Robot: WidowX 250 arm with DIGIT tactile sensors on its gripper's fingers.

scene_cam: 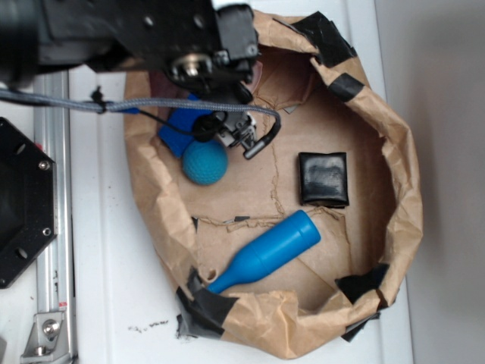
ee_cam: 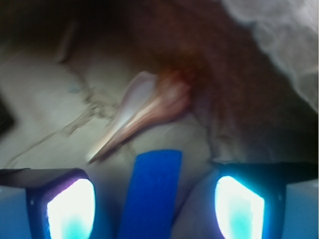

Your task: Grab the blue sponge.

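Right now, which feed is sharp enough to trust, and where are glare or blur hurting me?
Exterior view: evenly lit, fairly sharp, but the arm hides most of the blue sponge. Wrist view: soft and dim, the fingertips blown out in cyan-white glare; the sponge shows as a blue strip between the open jaws.

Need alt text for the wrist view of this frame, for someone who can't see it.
A blue sponge lies between the two glowing fingertips of the open gripper, which is not yet touching it. Beyond it a pinkish seashell rests on the brown paper bag lining the scene.
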